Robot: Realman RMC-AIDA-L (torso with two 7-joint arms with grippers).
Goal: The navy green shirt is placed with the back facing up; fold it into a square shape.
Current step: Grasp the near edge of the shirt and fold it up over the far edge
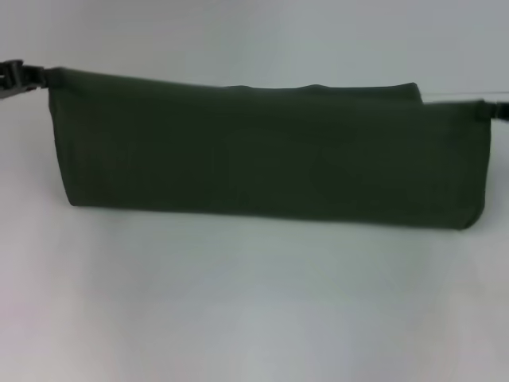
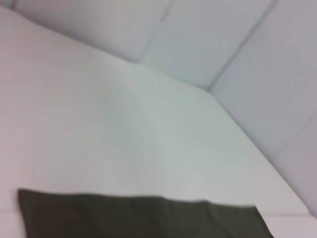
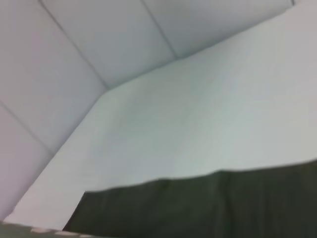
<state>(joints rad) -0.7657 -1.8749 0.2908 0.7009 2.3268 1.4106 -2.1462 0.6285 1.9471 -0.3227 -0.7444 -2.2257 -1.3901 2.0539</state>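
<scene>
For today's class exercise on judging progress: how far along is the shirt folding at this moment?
Done: the shirt already forms a long, narrow doubled band, a second layer's edge showing along its top. In hand: the left gripper and right gripper sit at the band's two upper corners, holding it stretched above the white table. Left: it is much wider than tall, so it needs folding across to make a square.

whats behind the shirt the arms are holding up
The navy green shirt hangs between the left pincer and right pincer. Only pale table and wall show around it; whatever lies directly behind is covered.
</scene>
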